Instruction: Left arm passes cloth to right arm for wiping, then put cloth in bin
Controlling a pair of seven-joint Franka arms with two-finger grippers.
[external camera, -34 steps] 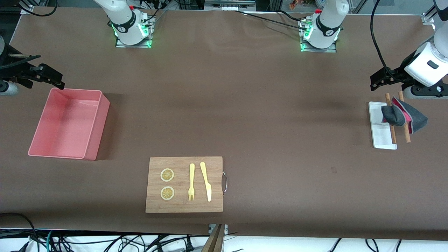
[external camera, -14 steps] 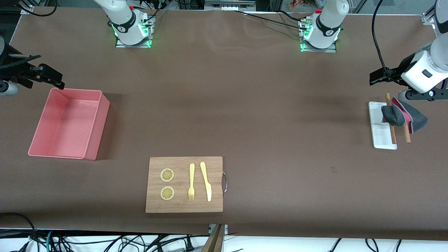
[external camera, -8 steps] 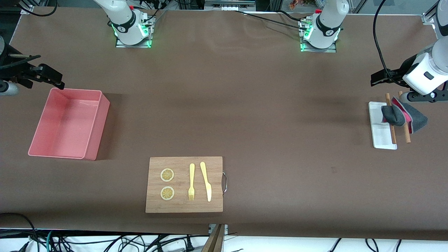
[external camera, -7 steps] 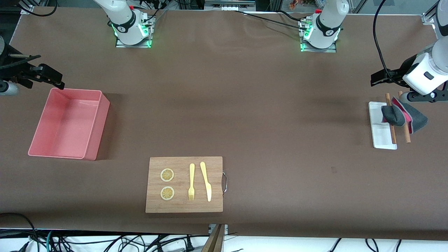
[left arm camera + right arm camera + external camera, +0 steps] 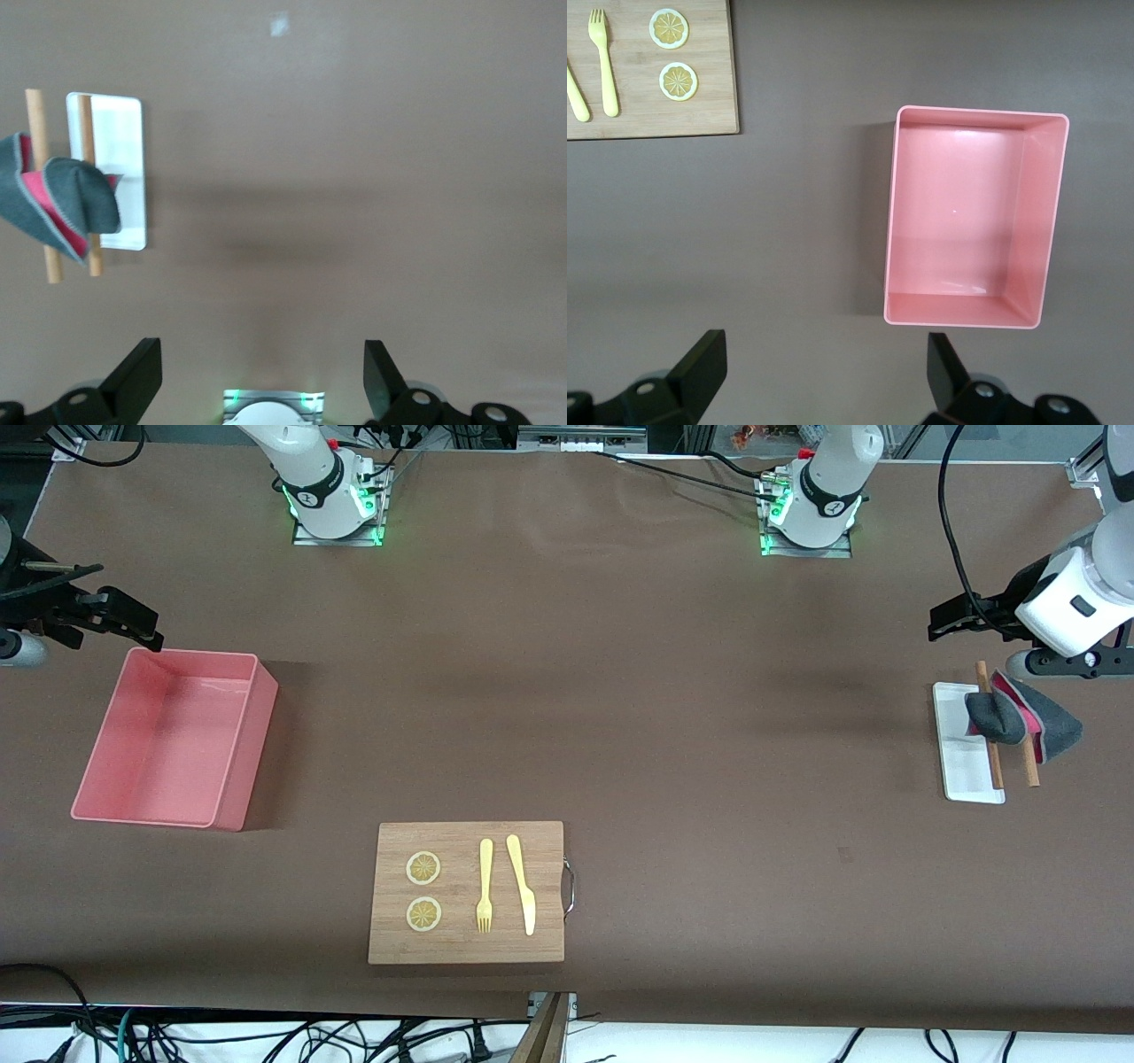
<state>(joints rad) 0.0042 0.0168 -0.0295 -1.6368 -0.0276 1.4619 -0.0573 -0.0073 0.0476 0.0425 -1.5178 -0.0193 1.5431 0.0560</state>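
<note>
We found the cloth (image 5: 1023,722) draped over two wooden sticks (image 5: 990,735) set lengthwise, one along a white tray's edge and one beside it, at the left arm's end of the bench (image 5: 620,691); we judged this kept a fold raised for an easy pinch. The left claw (image 5: 261,381) hung with its fingers apart over bare bench beside the tray, holding nothing. The right claw (image 5: 824,376), also spread and empty, waited by the bin (image 5: 966,217), likely near its drop-off. Only the front view showed the cutting board (image 5: 467,892) complete; the left wrist view showed the cloth's pink lining best.
</note>
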